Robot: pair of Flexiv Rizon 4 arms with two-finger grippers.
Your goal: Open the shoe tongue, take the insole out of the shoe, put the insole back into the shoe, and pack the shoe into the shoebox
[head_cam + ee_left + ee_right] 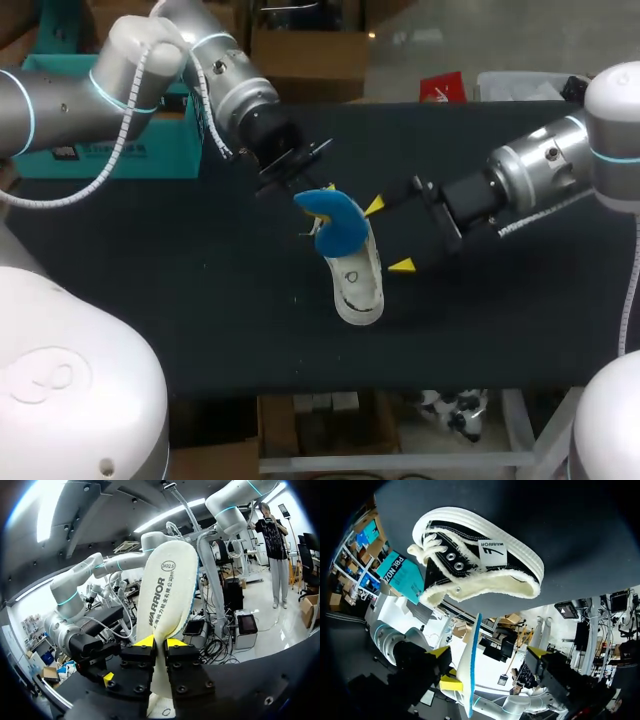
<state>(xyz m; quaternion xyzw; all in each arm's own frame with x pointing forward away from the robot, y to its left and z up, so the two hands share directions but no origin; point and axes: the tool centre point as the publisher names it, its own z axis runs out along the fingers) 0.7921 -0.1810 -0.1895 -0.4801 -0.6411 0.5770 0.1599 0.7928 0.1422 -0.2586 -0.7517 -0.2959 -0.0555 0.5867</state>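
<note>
The shoe [360, 285] sits on the dark worktop [200, 300], apparently on its sole. In the right wrist view its fleecy mouth gapes and the laces are bunched loosely at the front. You can treat the tongue-opening step as done.

The insole [335, 220] is out of the shoe, so that step is finished too. It hangs in the air just above the shoe's far end, blue face towards the head camera. Your left hand [160, 642] is clamped on it, with both yellow tips pressing the pale printed underside from either side low down. The rest of the insole stands up ahead of the fingers.

Your right hand [388, 236] is spread wide and grips nothing. It hovers just beside the shoe on its right. From its own wrist camera the insole shows edge-on between the parted fingers, and I see no contact on either side.

That puts you roughly midway. Two steps are left: feeding the insole back through the shoe's mouth until it lies flat inside, then packing the shoe.

The teal shoebox [45, 165] lies well apart from the shoe, off to its far left behind your left arm. Whether its lid is open I cannot tell.
</note>
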